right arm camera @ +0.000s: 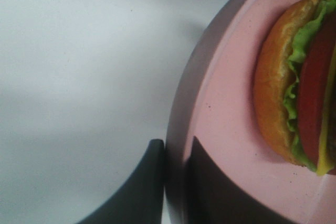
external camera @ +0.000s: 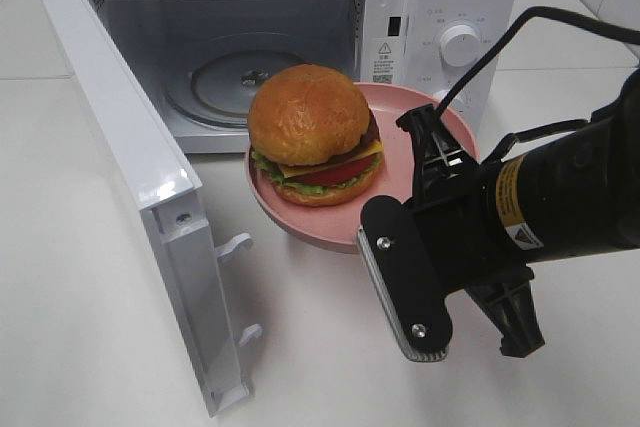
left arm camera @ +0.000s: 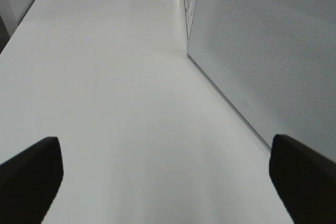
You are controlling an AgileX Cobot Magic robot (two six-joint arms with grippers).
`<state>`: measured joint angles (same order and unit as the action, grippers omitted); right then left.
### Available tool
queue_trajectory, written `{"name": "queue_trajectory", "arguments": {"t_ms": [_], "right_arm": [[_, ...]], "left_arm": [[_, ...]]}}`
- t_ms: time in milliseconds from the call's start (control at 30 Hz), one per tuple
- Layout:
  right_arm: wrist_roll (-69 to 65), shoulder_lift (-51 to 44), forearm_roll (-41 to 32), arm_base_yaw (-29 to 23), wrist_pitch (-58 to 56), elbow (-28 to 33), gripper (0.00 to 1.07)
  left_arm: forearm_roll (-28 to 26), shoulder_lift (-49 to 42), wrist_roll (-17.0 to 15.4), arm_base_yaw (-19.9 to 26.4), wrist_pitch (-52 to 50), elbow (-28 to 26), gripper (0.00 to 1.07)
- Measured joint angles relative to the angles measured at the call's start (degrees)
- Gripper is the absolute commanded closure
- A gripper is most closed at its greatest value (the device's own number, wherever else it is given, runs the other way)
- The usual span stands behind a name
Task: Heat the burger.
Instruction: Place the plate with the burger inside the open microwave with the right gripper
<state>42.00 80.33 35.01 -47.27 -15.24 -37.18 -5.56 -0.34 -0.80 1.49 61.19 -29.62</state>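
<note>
To carry the burger (right arm camera: 273, 93), the right gripper (right arm camera: 175, 149) clamps the plate (right arm camera: 184, 114) rim between its fingers (right arm camera: 147, 182); the left gripper (left arm camera: 164, 153) is open, empty.

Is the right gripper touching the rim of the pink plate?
Touching. The right wrist view shows the right gripper shut on the pink plate: one finger lies against the rim's outside, the other against its inside, with no gap.
</note>
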Motion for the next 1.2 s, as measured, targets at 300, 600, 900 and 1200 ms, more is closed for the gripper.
{"name": "queue_trajectory", "arguments": {"t_ms": [300, 600, 900, 1200], "right_arm": [[18.11, 0.00, -14.61, 4.76, 0.69, 0.00, 1.07], [40.97, 0.00, -32.66, 8.48, 2.98, 0.00, 1.07], [58.27, 0.00, -47.27, 12.20, 3.27, 0.00, 1.07], [68.47, 0.23, -57.30, 13.52, 5.21, 0.00, 1.07]], "left_arm": [[0.00, 0.00, 0.00, 0.00, 0.00, 0.00, 0.07], [0.00, 0.00, 0.00, 0.00, 0.00, 0.00, 0.07], [0.00, 0.00, 0.00, 0.00, 0.00, 0.00, 0.07], [0.00, 0.00, 0.00, 0.00, 0.00, 0.00, 0.07]]}}
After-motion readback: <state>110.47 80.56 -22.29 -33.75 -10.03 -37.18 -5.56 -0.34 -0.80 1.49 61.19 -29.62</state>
